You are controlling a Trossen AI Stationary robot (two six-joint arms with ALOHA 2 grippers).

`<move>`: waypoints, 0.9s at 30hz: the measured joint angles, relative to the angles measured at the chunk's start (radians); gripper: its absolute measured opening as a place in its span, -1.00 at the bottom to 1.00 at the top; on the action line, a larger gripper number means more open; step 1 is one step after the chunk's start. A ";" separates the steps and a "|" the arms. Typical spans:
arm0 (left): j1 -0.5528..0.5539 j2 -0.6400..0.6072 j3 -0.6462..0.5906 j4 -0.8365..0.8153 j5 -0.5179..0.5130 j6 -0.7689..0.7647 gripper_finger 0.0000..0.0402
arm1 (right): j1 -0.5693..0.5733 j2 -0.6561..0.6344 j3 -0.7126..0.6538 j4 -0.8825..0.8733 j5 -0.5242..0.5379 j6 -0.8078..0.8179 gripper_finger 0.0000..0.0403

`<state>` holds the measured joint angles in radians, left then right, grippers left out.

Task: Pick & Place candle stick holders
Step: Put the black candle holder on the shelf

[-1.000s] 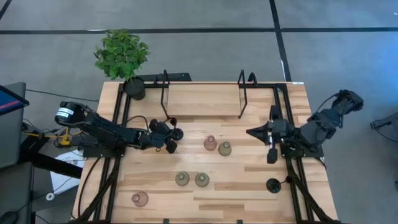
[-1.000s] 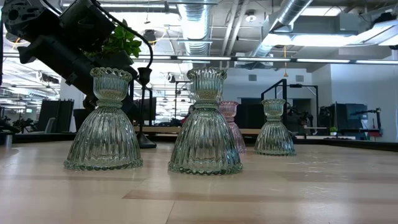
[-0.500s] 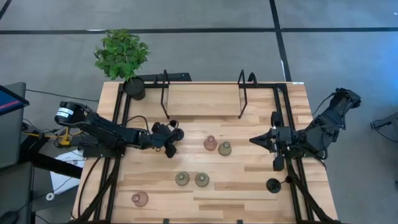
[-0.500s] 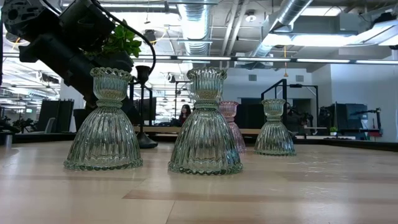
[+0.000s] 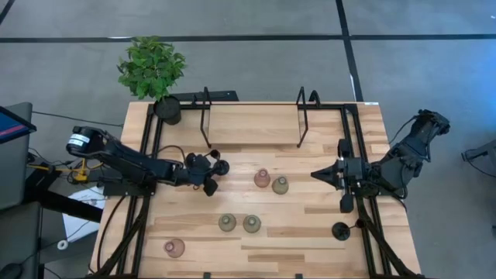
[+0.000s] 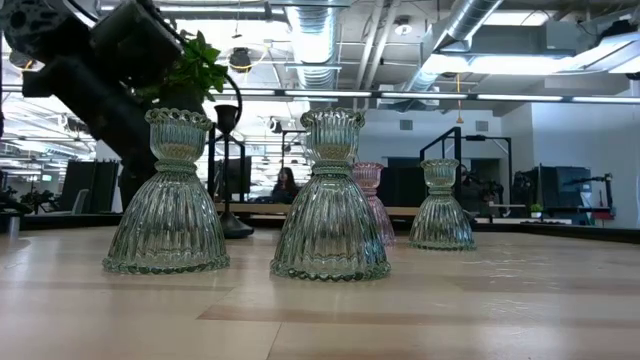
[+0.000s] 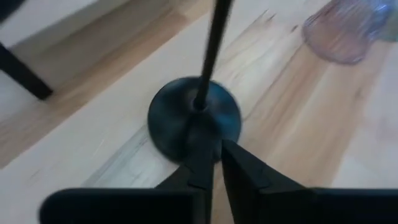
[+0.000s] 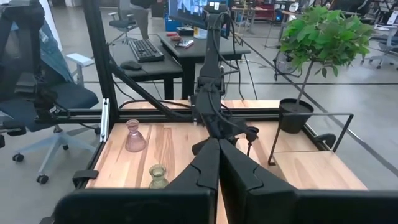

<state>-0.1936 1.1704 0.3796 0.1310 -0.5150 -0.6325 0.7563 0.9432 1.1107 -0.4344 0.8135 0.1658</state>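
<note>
- A pale wooden table (image 5: 310,221) seen from above, with a dark robot arm at each side and small candle stick holders spread across it.
- The left gripper (image 5: 211,172) is low over the table's left-middle, right behind a black thin-stemmed holder (image 7: 195,121). In the left wrist view its two dark fingers (image 7: 239,171) are slightly apart with nothing between them, their tips just short of the holder's round base.
- This black holder is a flat matte disc with a slim upright rod. It looks like stiff metal, light but top-heavy, so a sideways push could tip it. The stem just above the base seems the best place to pinch; the rod is narrow and probably smooth, so it may slip or swing.
- The right gripper (image 5: 319,173) waits over the table's right-middle, its fingers closed and empty. A second black holder (image 5: 340,230) stands near the right edge.
- Two olive-green glass holders (image 6: 168,195) stand just beside each other in the near middle. They are squat and bell-shaped, with vertical ribs, a beaded foot and a small cup on top.
- A pink glass holder (image 5: 262,178) and another green one (image 5: 280,185) stand side by side in the centre; a further pink one (image 5: 174,248) sits at the near left.
- The glass pieces look heavier, rigid, slick and breakable. The narrow neck under the cup seems the surest grip.
- A potted green plant (image 5: 152,68) stands at the far left corner.
</note>
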 joint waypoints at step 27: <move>0.015 -0.188 0.001 -0.027 -0.165 0.130 -0.84 | 0.000 0.000 0.000 -0.003 0.000 -0.008 -1.00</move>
<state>-0.1785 0.9821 0.3801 0.1036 -0.6804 -0.5025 0.7563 0.9435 1.1107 -0.4370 0.8135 0.1576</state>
